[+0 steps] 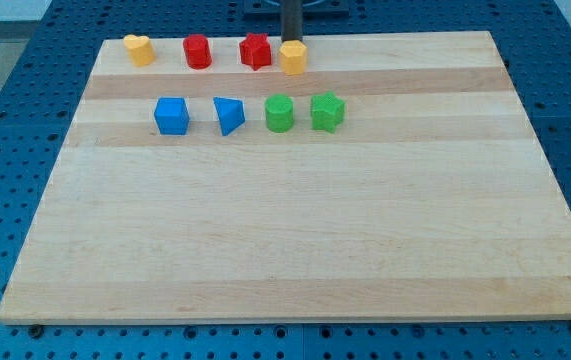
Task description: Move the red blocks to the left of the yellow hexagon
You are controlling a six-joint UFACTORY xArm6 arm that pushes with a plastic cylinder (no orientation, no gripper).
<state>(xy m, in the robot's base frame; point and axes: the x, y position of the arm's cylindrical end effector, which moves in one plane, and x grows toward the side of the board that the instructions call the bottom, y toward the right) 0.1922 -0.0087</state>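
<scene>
Two red blocks sit in the top row: a round red block [197, 51] and a star-like red block [255, 51]. The yellow hexagon [293, 57] lies just right of the star-like red block, nearly touching it. My tip [291, 40] comes down at the view's top, right behind the yellow hexagon's upper edge. A yellow heart-shaped block [139, 49] lies at the row's left end.
A second row holds a blue cube [171, 116], a blue wedge-like block [228, 115], a green round block [279, 113] and a green star-like block [327, 112]. The wooden board [295, 230] rests on a blue perforated table [5, 120].
</scene>
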